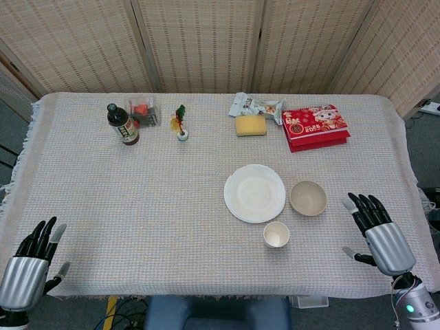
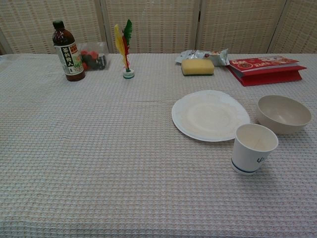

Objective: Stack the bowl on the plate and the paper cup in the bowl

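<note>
A white plate (image 1: 254, 193) (image 2: 210, 115) lies flat, right of the table's middle. Just to its right a beige bowl (image 1: 308, 198) (image 2: 284, 113) stands upright and apart from it. A white paper cup (image 1: 276, 234) (image 2: 253, 148) stands upright in front of the plate, nearer to me. My right hand (image 1: 380, 235) hovers open at the right table edge, fingers spread, a little right of the bowl. At the near left corner my left hand (image 1: 31, 266) is open with its fingers apart, far from all three. Neither hand shows in the chest view.
Along the far side stand a dark tea bottle (image 1: 123, 124) (image 2: 68, 50), a small clear box (image 1: 144, 112), a feather shuttlecock (image 1: 181, 124) (image 2: 125, 48), a yellow sponge (image 1: 251, 125) (image 2: 197, 67), a snack packet (image 1: 256, 106) and a red box (image 1: 315, 126) (image 2: 263, 69). A woven cloth (image 1: 137, 199) covers the table.
</note>
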